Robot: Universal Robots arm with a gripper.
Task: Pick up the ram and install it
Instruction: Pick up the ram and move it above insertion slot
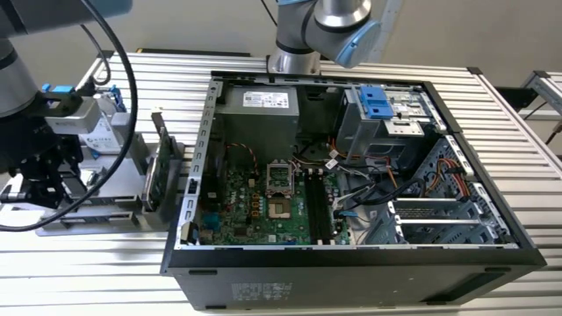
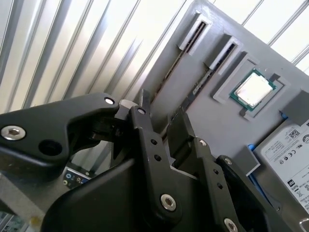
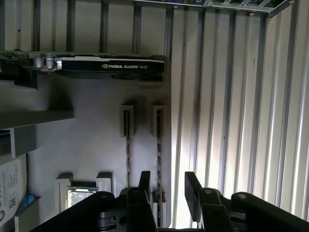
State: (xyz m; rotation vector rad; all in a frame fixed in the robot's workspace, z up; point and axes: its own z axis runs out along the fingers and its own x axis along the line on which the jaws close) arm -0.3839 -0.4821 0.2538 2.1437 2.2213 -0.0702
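Two ram sticks stand on edge in slots of a grey parts tray. One ram stick runs toward the gap between my fingers. The other ram stick lies parallel beside it. My gripper hovers just above the tray with its black fingers apart, open and holding nothing. In the exterior view the gripper hangs over the tray at the exterior view's left, beside the open computer case. The black motherboard slots stand bare inside the case.
A graphics card stands on the tray's edge toward the case. A square silver processor and a hard drive also sit in the tray. Cables cross the case interior on the slatted metal table.
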